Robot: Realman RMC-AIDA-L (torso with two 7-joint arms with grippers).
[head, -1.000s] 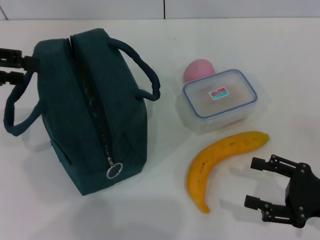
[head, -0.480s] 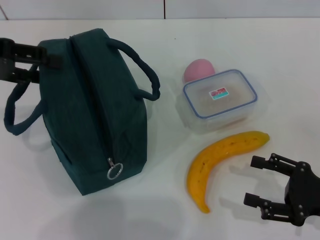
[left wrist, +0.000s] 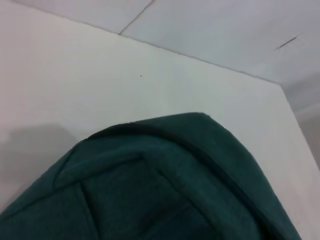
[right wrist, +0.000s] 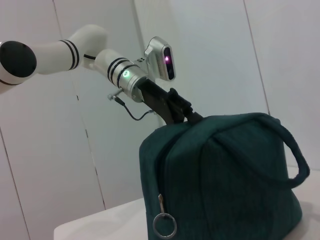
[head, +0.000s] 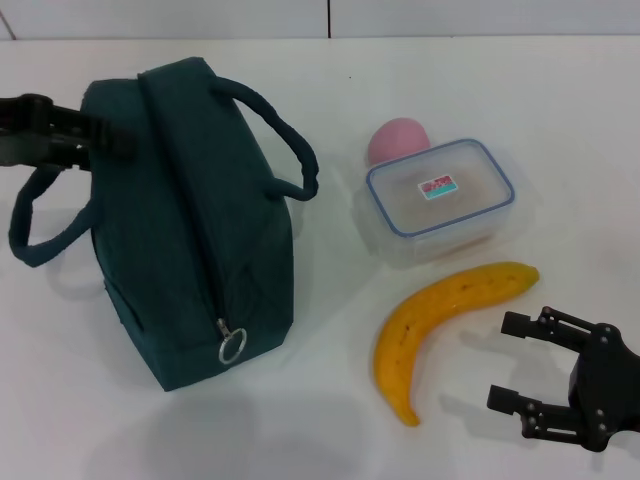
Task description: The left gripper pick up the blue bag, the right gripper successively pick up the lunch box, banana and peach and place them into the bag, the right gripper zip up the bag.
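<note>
Left gripper at dark teal fabric bag top edge, grip state unclear; right gripper spread nr yellow banana.

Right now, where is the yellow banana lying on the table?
In the head view, the yellow banana lies on the robot's right, just in front of the clear plastic lunch box, between the dark teal bag and the open right gripper.
</note>
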